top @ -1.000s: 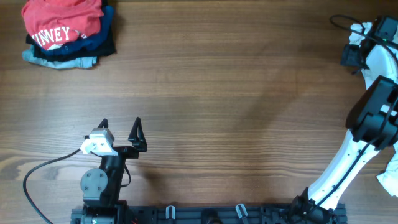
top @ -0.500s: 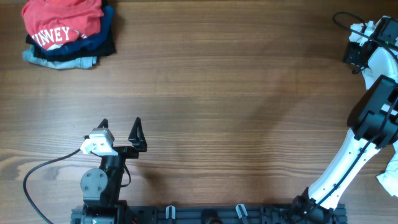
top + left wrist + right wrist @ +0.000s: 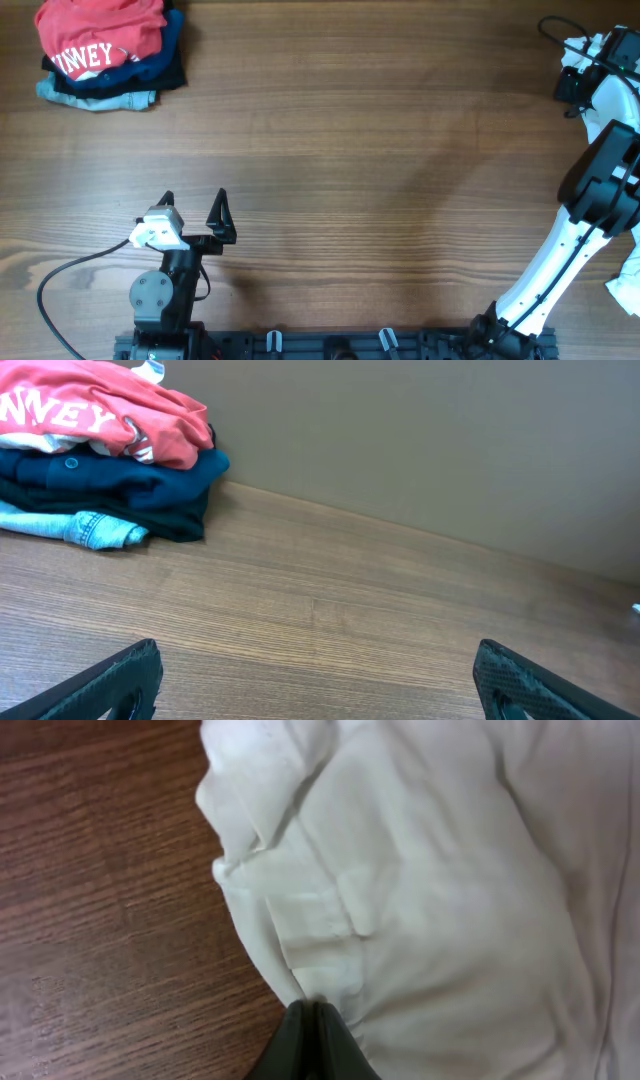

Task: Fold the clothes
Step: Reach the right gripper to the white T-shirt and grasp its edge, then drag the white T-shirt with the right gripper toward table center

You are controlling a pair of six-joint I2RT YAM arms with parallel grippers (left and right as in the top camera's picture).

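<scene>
White shirt (image 3: 450,900) lies crumpled, long axis unclear; outstretched right tool (image 3: 315,1015) pinches its edge; left tool (image 3: 315,660) gapes.

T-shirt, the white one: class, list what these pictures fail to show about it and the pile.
- T-shirt: right wrist view, close-up; frame edges cut it, so whole shape unseen.
- Right pincer: right wrist view, only shut tips show at the bottom edge.
- Red shirt: left wrist view, lettering cut by the left edge.

Illumination: even, diffuse, moderately bright in all views. Faint soft shadows are cast across the wooden table (image 3: 350,120). The white T-shirt (image 3: 450,900) is rendered pale and slightly soft at close range.
</scene>
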